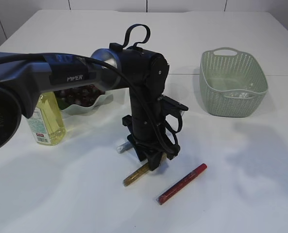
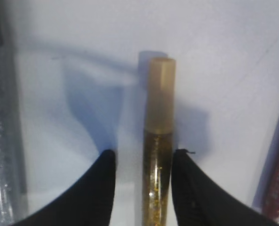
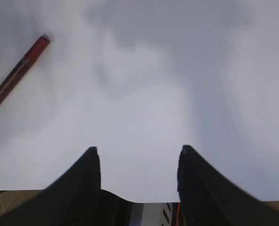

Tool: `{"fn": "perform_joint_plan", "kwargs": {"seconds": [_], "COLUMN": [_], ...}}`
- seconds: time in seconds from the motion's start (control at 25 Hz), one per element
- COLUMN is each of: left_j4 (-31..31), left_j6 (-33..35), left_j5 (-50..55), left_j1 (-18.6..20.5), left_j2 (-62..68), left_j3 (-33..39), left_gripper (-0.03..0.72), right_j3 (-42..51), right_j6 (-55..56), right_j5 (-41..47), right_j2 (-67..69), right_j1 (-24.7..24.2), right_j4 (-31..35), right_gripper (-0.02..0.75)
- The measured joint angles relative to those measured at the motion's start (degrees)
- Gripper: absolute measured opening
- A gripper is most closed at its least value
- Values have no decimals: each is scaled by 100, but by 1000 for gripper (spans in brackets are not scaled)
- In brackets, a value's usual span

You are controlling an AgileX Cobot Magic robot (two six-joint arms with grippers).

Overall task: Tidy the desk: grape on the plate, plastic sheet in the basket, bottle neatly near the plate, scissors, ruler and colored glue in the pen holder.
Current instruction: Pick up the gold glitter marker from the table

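The gold glitter glue (image 2: pixel 157 155) lies flat on the white bench (image 1: pixel 241 170), directly between the fingers of my left claw (image 2: pixel 144 162), which is spread around it; whether a finger touches it I cannot tell. The red glitter glue (image 1: pixel 182 183) lies just beside. My right claw (image 3: pixel 138 157) is spread, holding nothing.

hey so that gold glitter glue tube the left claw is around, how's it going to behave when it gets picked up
The gold glue tube looks like a rigid, slim plastic stick, so it probably stays stiff and weighs little. Its round, smooth body may roll or slip between the left claw fingers, which flank it lengthwise, apparently without pinching.
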Motion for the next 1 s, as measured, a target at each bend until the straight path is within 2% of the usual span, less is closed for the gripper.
{"fn": "perform_joint_plan", "kwargs": {"seconds": [0.6,1.0], "left_j4": [-4,-161], "left_j6": [-21,-33], "left_j5": [0,0], "left_j1": [0,0], "left_j2": [0,-107], "left_j3": [-8,-8], "left_gripper": [52,38], "right_j3": [0,0], "right_j6": [0,-10], "right_j5": [0,0], "right_j2": [0,0], "right_j1": [0,0], "right_j4": [0,0], "right_gripper": [418,417]}}
